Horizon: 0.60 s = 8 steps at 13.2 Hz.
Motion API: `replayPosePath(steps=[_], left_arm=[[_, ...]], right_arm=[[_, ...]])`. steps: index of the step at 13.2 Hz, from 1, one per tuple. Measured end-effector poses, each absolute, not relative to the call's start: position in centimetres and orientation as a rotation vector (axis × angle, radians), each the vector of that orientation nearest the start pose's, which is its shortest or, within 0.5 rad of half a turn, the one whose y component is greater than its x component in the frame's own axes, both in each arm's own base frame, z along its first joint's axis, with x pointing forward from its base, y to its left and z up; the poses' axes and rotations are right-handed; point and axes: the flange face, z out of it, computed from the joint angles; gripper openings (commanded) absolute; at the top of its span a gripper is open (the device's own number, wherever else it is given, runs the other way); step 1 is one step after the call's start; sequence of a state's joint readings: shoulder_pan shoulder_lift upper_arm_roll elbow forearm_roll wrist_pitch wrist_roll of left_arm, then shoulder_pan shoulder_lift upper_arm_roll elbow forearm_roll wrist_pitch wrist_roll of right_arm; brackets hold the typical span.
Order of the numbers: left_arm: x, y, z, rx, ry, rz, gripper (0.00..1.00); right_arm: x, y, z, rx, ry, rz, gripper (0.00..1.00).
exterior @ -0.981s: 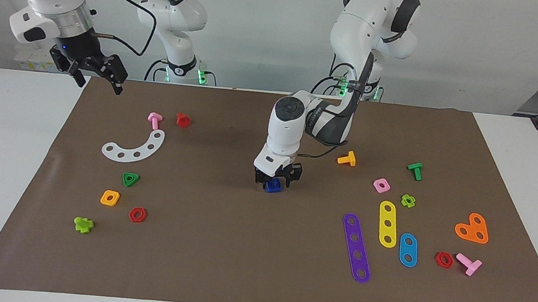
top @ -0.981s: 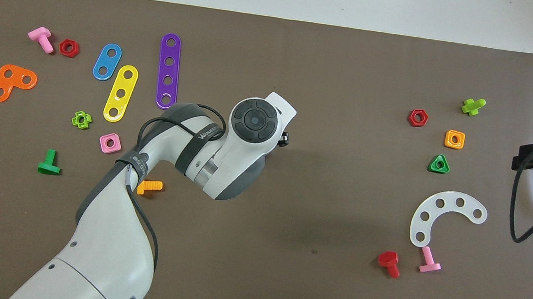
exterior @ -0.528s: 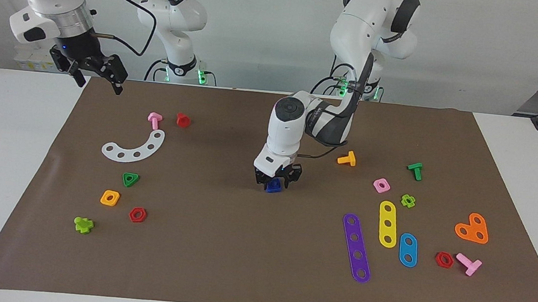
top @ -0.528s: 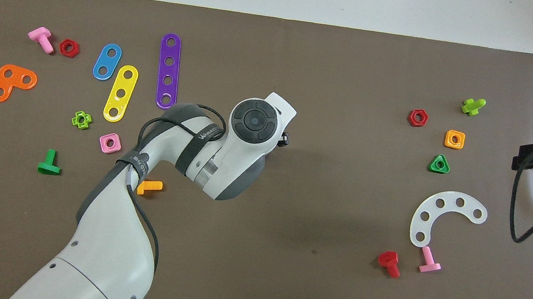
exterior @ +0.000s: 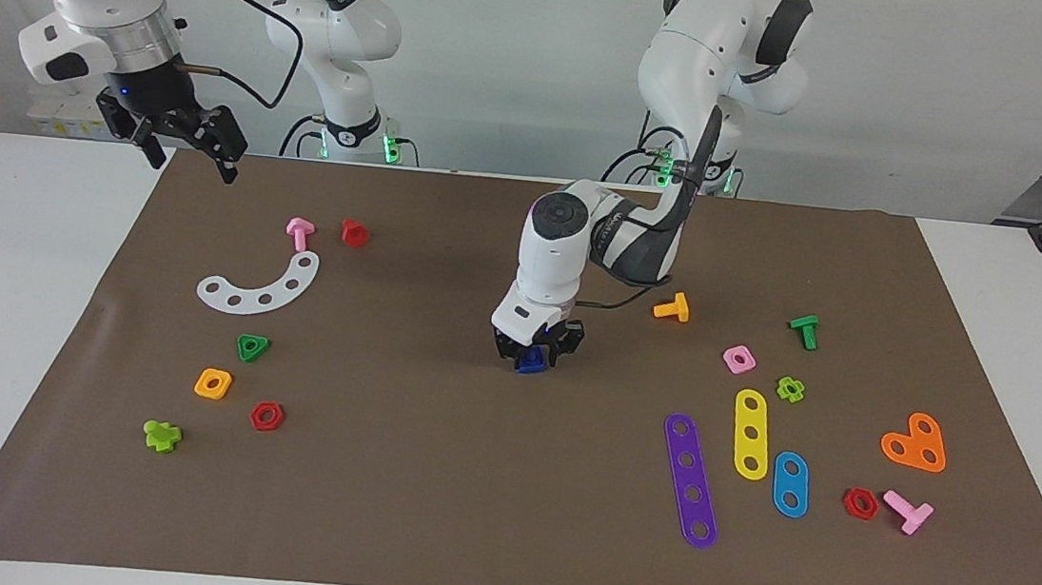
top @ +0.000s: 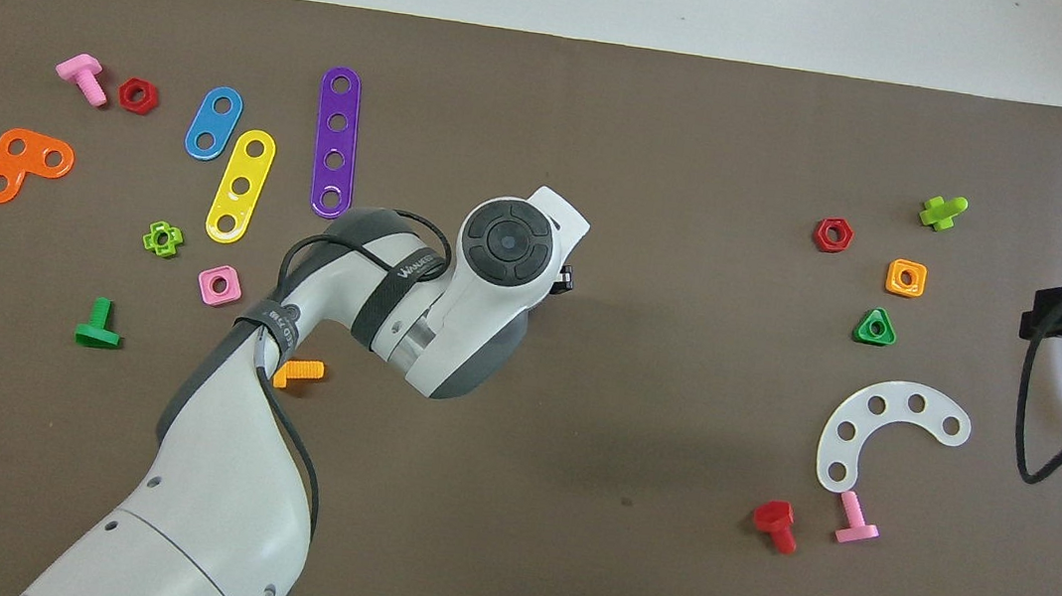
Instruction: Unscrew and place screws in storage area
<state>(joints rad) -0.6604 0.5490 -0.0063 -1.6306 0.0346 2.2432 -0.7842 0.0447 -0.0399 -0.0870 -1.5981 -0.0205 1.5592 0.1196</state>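
A small blue screw (exterior: 530, 362) stands on the brown mat near its middle. My left gripper (exterior: 534, 355) points straight down over it, fingers still closing around it, low on the mat. In the overhead view the left wrist (top: 506, 240) hides both the screw and the fingers. The storage area (exterior: 232, 368) is the mat patch toward the right arm's end, marked by a green triangle piece (exterior: 253, 348), an orange nut (exterior: 213, 383) and a red nut (exterior: 266, 416). My right gripper (exterior: 192, 156) waits open, raised over the mat's corner at that end.
A white curved strip (exterior: 262, 285), a pink bolt (exterior: 299, 232) and a red bolt (exterior: 354, 232) lie near the storage patch. Toward the left arm's end lie an orange bolt (exterior: 672, 307), purple (exterior: 690, 479), yellow and blue strips, and several nuts.
The left gripper's fingers have drawn in from a wider spread and are still closing on the blue screw. The right arm has not moved.
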Motion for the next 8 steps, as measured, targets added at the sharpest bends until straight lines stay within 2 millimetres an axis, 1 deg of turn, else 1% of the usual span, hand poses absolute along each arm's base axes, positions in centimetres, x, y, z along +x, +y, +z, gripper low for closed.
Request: replayPosePath(steps=[3,6,8], left_arm=[[54.52,-42.67,30.69,-3.161,-0.155,-0.103,0.56],[54.57,-42.63,30.70,-3.160,-0.157,-0.104,0.49],[54.57,-42.62,30.71,-3.160,-0.157,-0.104,0.49]], right_arm=[[54.03,-2.61,63.24,-3.148,0.256,-0.002,1.00],[54.03,-2.61,63.24,-3.148,0.256,-0.002,1.00],[54.03,-2.61,63.24,-3.148,0.256,-0.002,1.00]])
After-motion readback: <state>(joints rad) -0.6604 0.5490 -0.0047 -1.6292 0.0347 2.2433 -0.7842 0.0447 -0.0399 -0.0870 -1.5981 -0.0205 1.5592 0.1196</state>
